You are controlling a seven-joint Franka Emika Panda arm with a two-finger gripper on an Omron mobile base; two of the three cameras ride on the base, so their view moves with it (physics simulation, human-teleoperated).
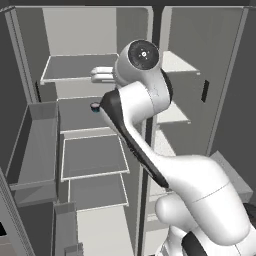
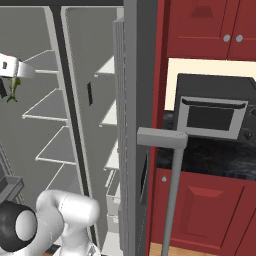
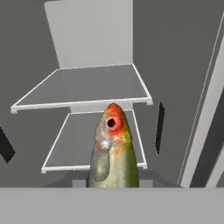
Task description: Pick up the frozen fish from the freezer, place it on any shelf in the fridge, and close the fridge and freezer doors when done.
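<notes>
The claw [image 2: 11, 82] is clamped on the frozen fish [image 3: 113, 153], held up in the air inside the fridge [image 1: 85, 30]. In the hand view the fish sticks out toward the shelves, orange-red head with a round eye leading, olive-green body trailing back to the bottom edge. In the right base view the fish [image 2: 13, 90] hangs as a small green sliver below the white hand at the left edge, in front of the upper shelves and not touching any of them.

Beyond the fish two grey shelves [image 3: 87, 89] with white edges are stacked one above the other, both bare, with the pale rear wall behind.

In the left base view the white arm [image 1: 150, 130] bends up from the lower right and reaches into the wide compartment at upper-shelf height. A small dark piece of the arm with a bluish tip shows, just left of the arm's dark elbow. The freezer [image 1: 175, 100] with its short white shelves stands right of the dark divider. Fridge door [image 1: 30, 145] with its grey inner bin stands open at left; freezer door [image 2: 140, 125] stands open too, edge-on in the right base view, bar handle [image 2: 172, 195] toward the camera.

Behind it are red cabinets [image 2: 210, 25] and a black microwave [image 2: 212, 107] on a dark counter [image 2: 200, 157].
</notes>
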